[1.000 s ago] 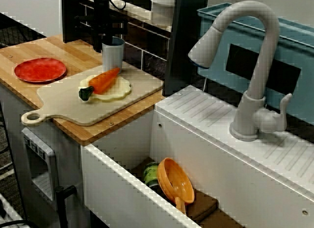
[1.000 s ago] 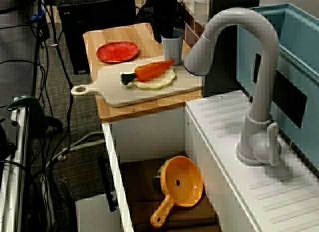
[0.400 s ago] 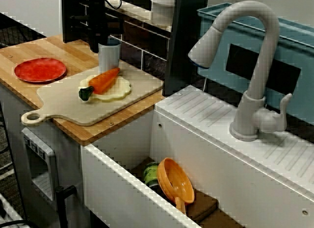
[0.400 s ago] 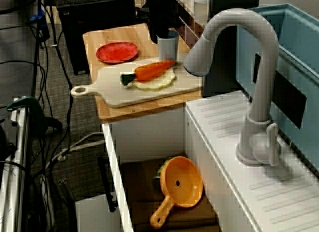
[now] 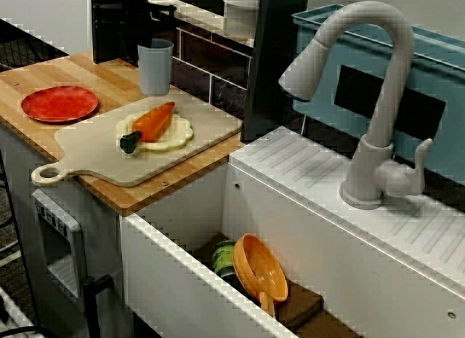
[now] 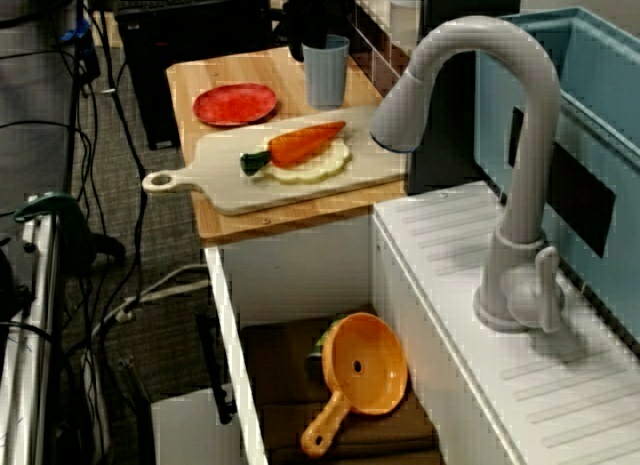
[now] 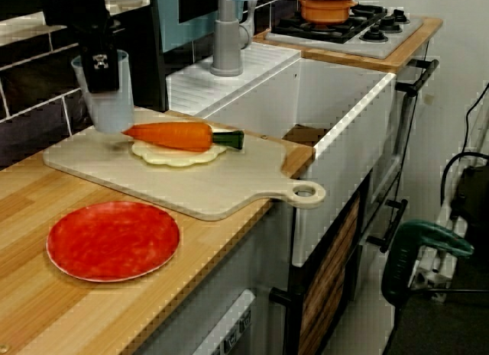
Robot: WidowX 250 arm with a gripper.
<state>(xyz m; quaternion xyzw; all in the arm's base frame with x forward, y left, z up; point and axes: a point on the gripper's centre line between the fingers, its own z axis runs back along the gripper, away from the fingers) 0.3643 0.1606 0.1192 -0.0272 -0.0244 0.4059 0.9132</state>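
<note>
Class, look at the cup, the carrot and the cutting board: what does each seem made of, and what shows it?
Cup: likely plastic, thin-walled, matte grey-blue. Carrot: probably toy plastic, even orange with a sheen. Cutting board: pale, smooth, no grain; perhaps plastic or painted wood.

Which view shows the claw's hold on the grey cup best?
The low side view: the claw grips the grey cup at its rim, one finger plainly visible. The high front view and the high end view show the cup whole, but the claw there merges into the dark background.
</note>
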